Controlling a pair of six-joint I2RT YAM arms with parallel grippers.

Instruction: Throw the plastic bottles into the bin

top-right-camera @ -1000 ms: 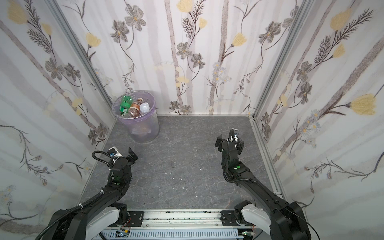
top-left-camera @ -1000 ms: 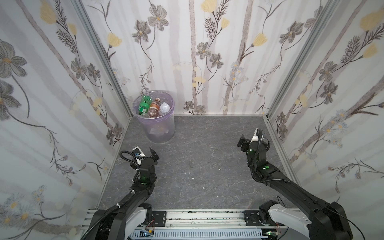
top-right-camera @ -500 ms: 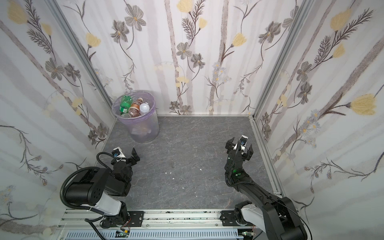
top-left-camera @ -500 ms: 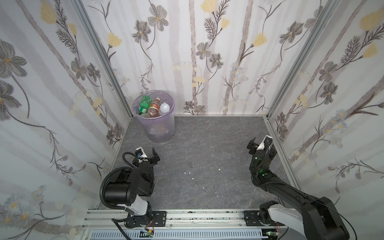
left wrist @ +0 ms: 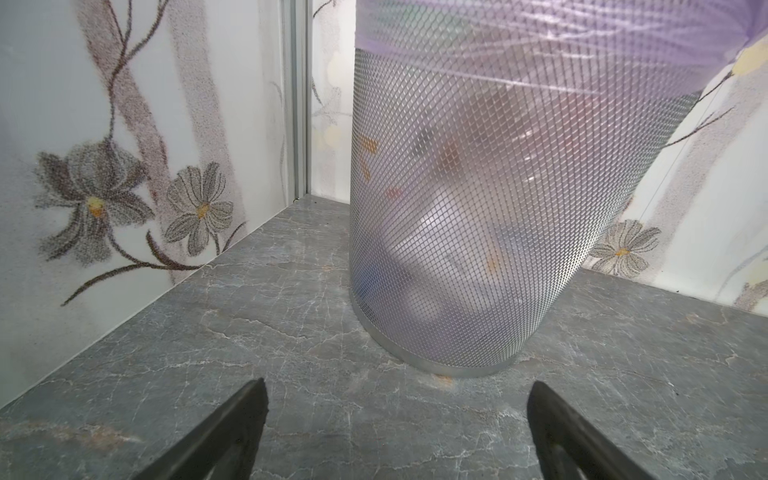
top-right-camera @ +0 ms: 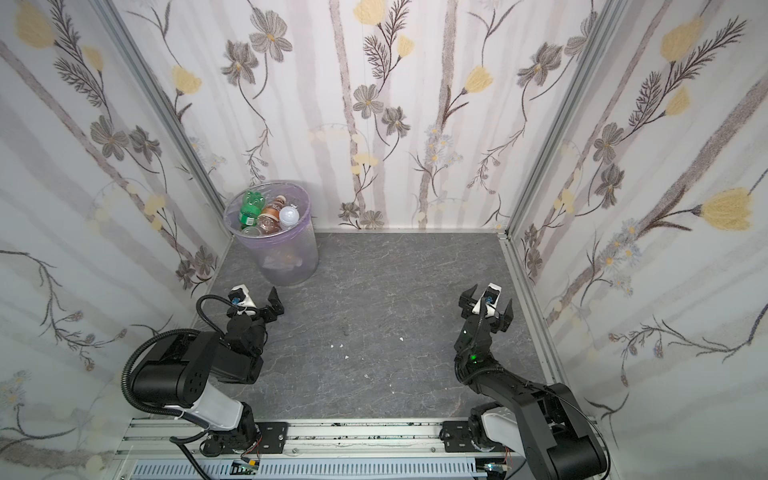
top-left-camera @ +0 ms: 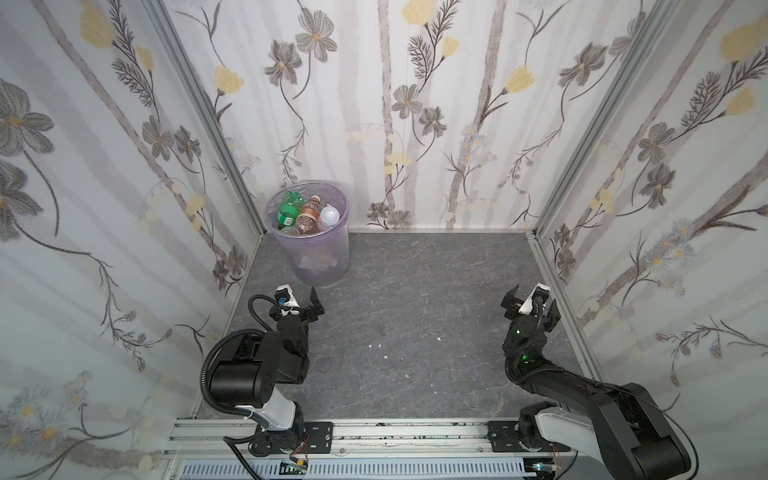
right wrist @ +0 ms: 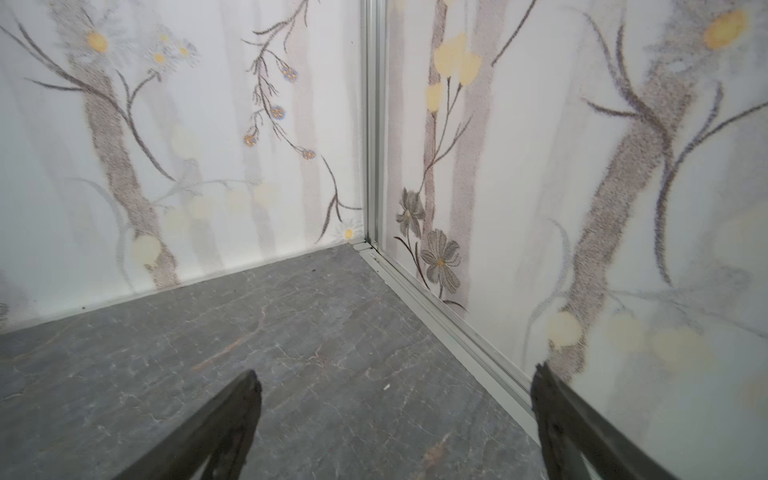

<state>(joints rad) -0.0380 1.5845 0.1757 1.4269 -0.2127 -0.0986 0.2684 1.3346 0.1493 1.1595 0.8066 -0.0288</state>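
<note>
No writing can be read anywhere. In both top views the bottles (top-left-camera: 306, 216) (top-right-camera: 266, 216) lie piled in the bin (top-left-camera: 328, 266) (top-right-camera: 297, 266). A green one (top-left-camera: 288, 208) carries a label band with white marks too small to make out. A brown one (top-left-camera: 309, 212) beside it shows a pale cap and no legible print, and a frosted white one (top-left-camera: 330, 216) lies to its right. The bin stands left of centre in the frame, in the far left corner of the grey floor (top-left-camera: 415, 316), near both flowered walls. In the left wrist view its wall (left wrist: 478, 216) is fine metal mesh with a lilac bag folded over the top. Blurred orange and red patches show through it, none readable.

The left gripper (top-left-camera: 297, 305) (top-right-camera: 255, 306) (left wrist: 397, 395) sits at lower left, just short of the bin's foot. Its jaws are spread wide, with only bare floor between them. The right gripper (top-left-camera: 531, 303) (top-right-camera: 487, 305) (right wrist: 395, 382) sits at lower right, close to the right wall, equally wide apart and holding nothing.
</note>
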